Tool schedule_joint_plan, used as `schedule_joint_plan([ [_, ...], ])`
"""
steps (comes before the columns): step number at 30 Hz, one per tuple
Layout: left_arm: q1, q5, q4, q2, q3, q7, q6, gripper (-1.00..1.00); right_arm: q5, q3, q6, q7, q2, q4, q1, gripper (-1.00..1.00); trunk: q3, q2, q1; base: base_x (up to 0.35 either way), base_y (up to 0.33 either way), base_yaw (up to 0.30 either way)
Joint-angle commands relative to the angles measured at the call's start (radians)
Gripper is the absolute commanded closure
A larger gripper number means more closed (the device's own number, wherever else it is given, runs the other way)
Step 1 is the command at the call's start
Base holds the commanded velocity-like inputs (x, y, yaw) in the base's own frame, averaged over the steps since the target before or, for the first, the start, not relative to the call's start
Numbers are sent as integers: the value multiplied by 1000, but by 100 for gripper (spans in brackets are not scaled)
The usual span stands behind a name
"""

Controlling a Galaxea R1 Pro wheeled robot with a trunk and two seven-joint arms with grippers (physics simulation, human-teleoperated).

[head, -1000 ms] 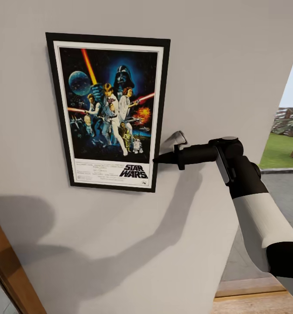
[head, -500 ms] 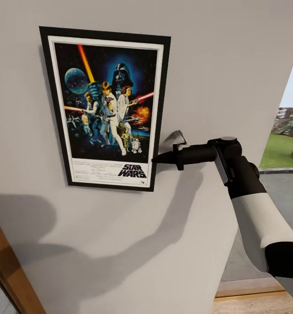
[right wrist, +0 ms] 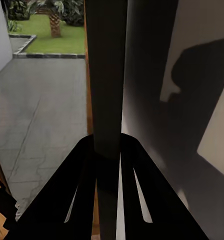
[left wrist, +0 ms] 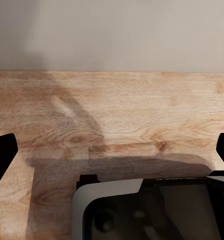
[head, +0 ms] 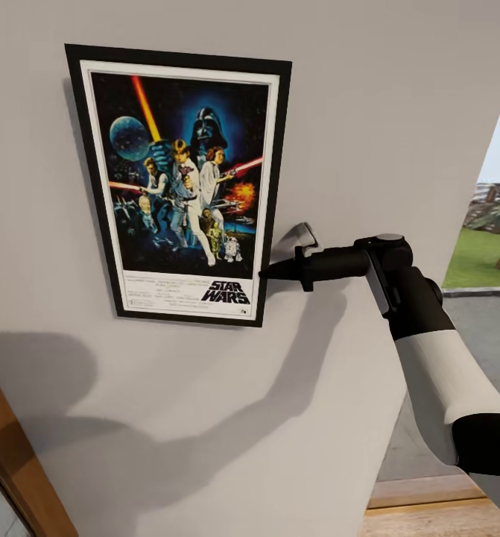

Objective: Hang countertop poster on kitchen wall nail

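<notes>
The poster (head: 179, 183) sits upright against a pale grey plaster wall (head: 369, 89), the room's near surface, crossed by the arm's soft shadow. The right gripper (head: 268, 273) reaches in from the right and pinches the frame's right edge low down — in the right wrist view its fingers (right wrist: 79, 185) close on the poster's thin edge (right wrist: 106, 70). Past the wall's right end lie paving and a lawn (head: 477, 257). The left gripper's (left wrist: 112, 150) fingertips stand wide apart over a wooden floor (left wrist: 142, 115).
</notes>
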Motion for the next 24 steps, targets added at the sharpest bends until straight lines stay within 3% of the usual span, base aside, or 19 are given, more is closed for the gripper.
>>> schedule_joint_plan([
  [1, 0, -1, -1, 0, 4, -5, -1, -100, -1, 1, 16, -2, -1, 0, 0, 100, 0, 0, 0, 0, 0, 0],
  [10, 0, -1, -1, 7, 0, -5, -1, -100, 0, 1, 26, 5, 0, -1, 0, 100, 0, 0, 0, 0, 0, 0],
  [11, 0, -1, -1, 7, 0, -5, -1, -100, 0, 1, 128, 5, 0, 0, 0, 100, 0, 0, 0, 0, 0, 0],
  [23, 0, -1, -1, 7, -1, -5, -1, -100, 1, 0, 131, 3, -1, 66, 0, 100, 0, 0, 0, 0, 0, 0],
  [24, 0, -1, -1, 7, -1, -5, -1, -100, 1, 0, 130, 3, -1, 71, 0, -100, 0, 0, 0, 0, 0, 0],
])
